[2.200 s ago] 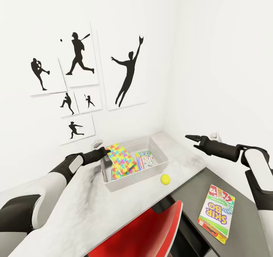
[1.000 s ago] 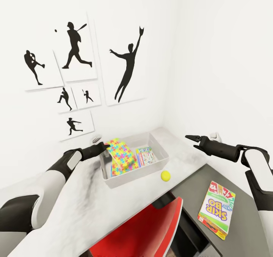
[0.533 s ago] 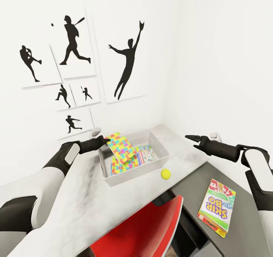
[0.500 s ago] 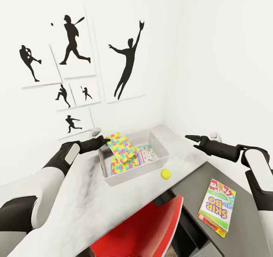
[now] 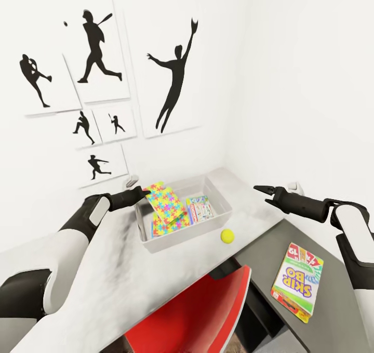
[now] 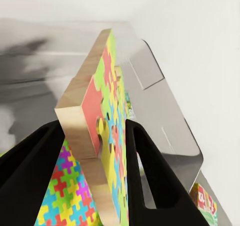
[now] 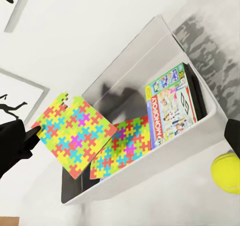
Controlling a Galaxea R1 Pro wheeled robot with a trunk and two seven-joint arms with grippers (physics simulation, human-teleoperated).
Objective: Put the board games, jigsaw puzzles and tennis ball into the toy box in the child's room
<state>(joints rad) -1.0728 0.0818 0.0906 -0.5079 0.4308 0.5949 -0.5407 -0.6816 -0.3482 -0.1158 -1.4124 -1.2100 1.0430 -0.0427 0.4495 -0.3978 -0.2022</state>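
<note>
Your left gripper [image 5: 141,192] clamps the second jigsaw puzzle [image 5: 165,202] by its edge, tilted over the toy box's [image 5: 218,220] left end. Lower it flatter onto the puzzle already inside [image 7: 120,147] before letting go. Your right gripper [image 5: 259,189] hovers empty, fingers apart.
</note>
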